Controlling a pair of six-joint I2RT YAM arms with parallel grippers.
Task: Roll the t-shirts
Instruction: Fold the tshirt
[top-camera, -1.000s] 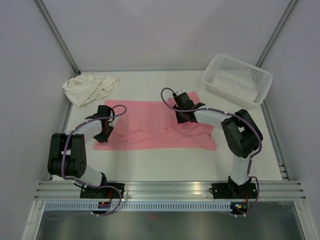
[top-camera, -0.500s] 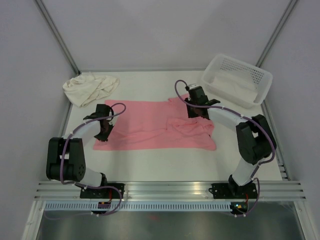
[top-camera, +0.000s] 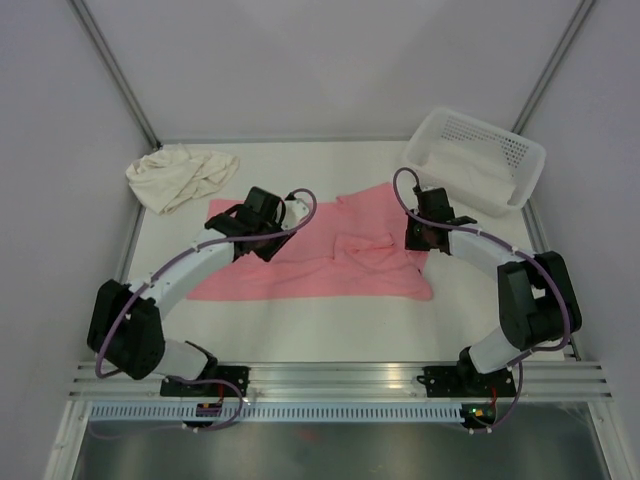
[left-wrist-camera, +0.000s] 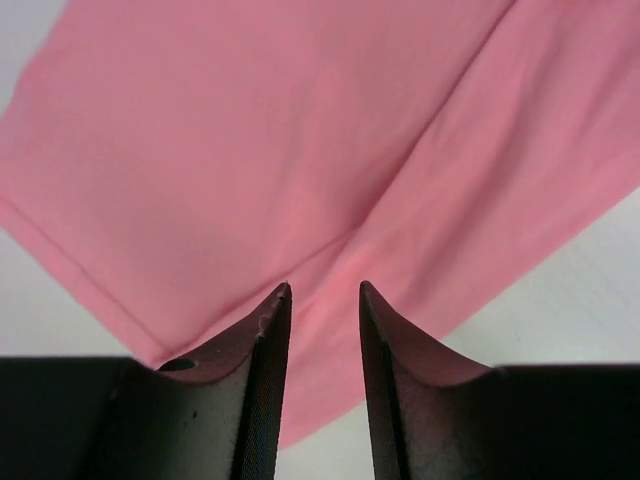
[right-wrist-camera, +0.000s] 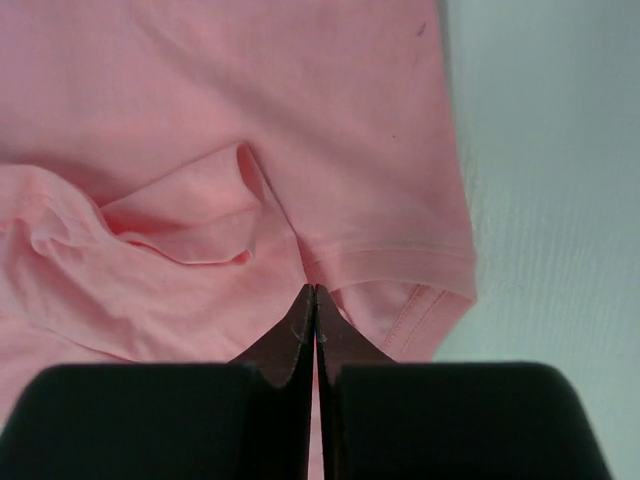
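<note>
The salmon-pink t-shirt (top-camera: 320, 265) lies spread on the white table, wrinkled and folded over at its right end. It fills the left wrist view (left-wrist-camera: 250, 130) and the right wrist view (right-wrist-camera: 200, 90). The cream t-shirt (top-camera: 180, 175) lies bunched at the back left. My left gripper (top-camera: 266, 242) is open well above the pink shirt's left half, with cloth showing between its fingers (left-wrist-camera: 323, 290). My right gripper (top-camera: 416, 240) is shut, its tips (right-wrist-camera: 315, 290) at the hemmed sleeve fold. I see no cloth between them.
A white perforated basket (top-camera: 522, 166) stands at the back right, with white cloth inside it. Grey walls and metal rails enclose the table. Bare table (right-wrist-camera: 550, 150) lies to the right of the sleeve.
My left gripper moved from the shirt's left edge to the right, over the shirt. My right gripper slid right and nearer, from the shirt's middle to its right sleeve. The shirt's back right part lies as before.
</note>
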